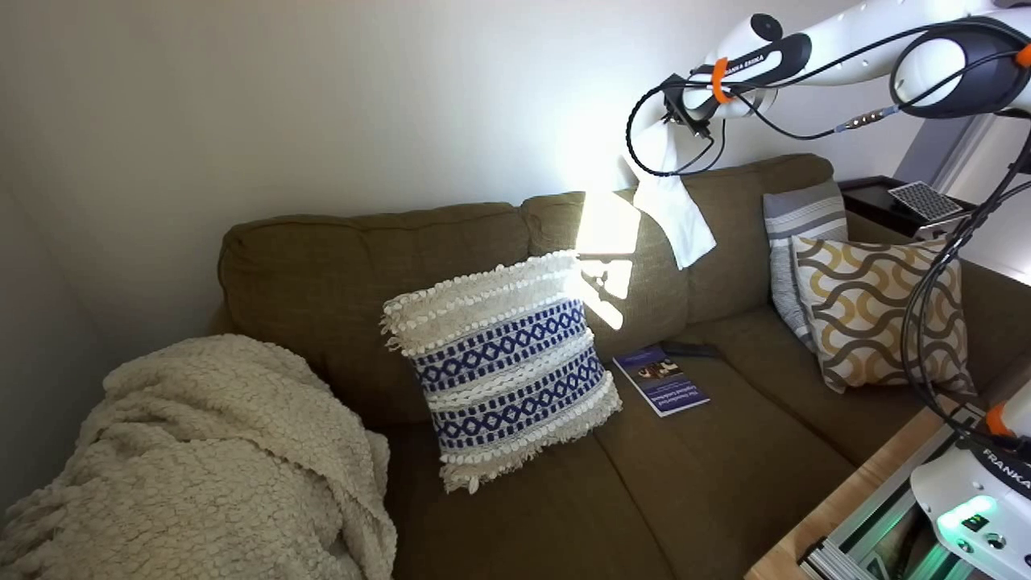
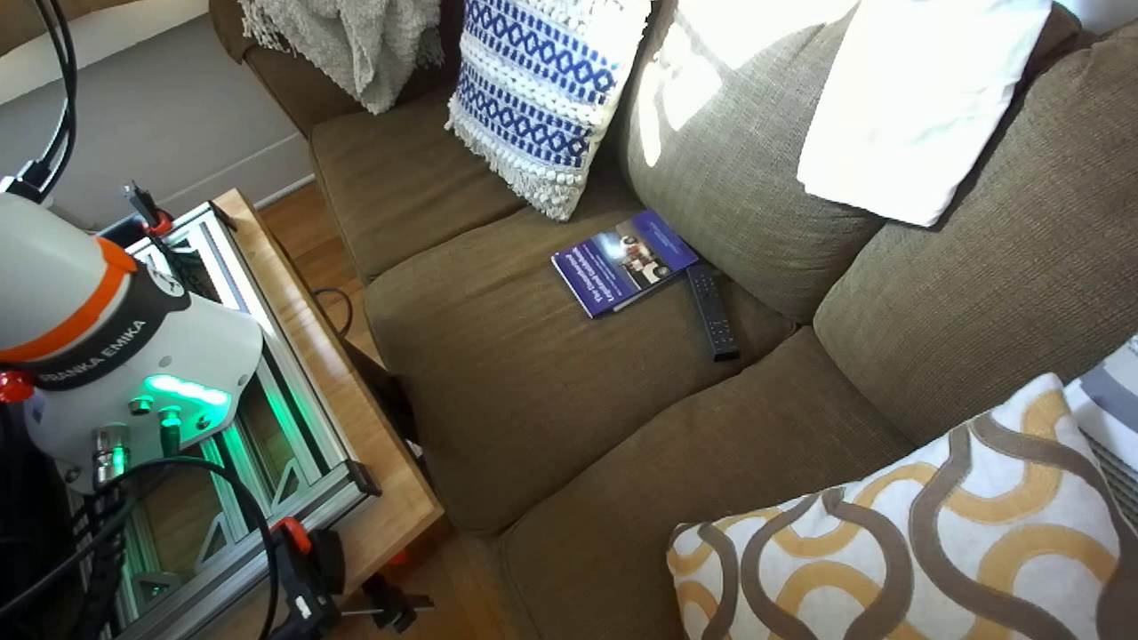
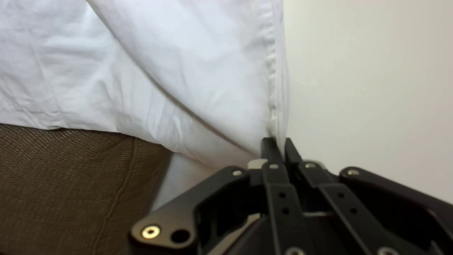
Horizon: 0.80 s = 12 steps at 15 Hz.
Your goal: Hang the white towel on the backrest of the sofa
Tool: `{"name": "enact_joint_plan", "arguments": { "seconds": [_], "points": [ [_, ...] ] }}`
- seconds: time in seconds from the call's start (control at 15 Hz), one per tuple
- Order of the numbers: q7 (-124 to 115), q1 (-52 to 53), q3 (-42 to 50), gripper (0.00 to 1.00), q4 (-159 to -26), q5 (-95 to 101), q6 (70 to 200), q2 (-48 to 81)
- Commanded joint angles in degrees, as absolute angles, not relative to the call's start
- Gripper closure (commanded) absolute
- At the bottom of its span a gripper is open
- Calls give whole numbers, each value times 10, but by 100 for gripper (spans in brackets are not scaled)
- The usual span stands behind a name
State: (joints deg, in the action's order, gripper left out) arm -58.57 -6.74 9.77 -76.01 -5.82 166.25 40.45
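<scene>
Here: one hand (image 3: 278, 146) pinching one white towel (image 3: 212, 71); three pillows (image 1: 503, 370), one remote (image 2: 713, 316).

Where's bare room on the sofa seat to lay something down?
The middle seat cushion, from the purple book to the front edge. Also the next cushion, between the remote and yellow-patterned pillow, and a patch in front of the fringed pillow. Crowded: the end under the cream blanket, and the backrest where the white towel hangs.
</scene>
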Motion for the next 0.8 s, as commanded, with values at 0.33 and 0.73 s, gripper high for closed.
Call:
{"name": "enact_joint_plan", "arguments": {
  "seconds": [0.33, 0.73],
  "points": [
    [-563, -78, 85, 99, -722, -101, 1676, 434],
    [-554, -94, 75, 99, -651, -138, 1672, 498]
  ]
}}
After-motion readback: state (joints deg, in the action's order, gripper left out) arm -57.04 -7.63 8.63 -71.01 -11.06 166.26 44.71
